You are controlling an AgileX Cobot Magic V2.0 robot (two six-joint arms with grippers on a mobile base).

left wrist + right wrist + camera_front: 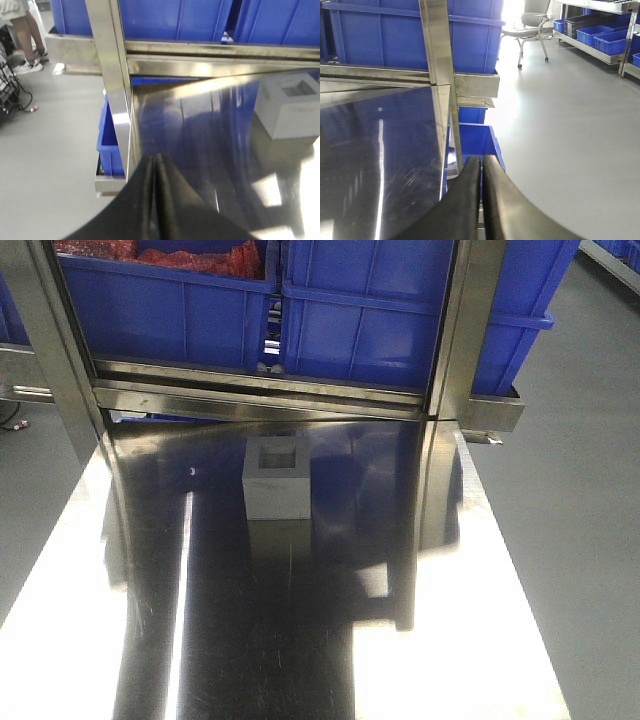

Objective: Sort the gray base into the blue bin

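Nearest, in the wrist views: left gripper [155, 159] pinched closed on nothing, right gripper [481, 160] likewise clenched and empty. Below the table edge, seen only there: small blue tubs [477, 139], insides hidden. Mid steel table [480, 640] stands gray base [277, 478], recess up, untouched. Behind on the rack: left crate [165, 310] holding red material, blue bin [370, 320] just beside it, contents unseen. Farthest, in the right wrist view alone: office chair [532, 20].

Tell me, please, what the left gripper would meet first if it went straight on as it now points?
Probably the steel crossbar beneath the blue crates, though depth is unclear; the left gripper points along the table's left edge, and the gray base lies to its right.
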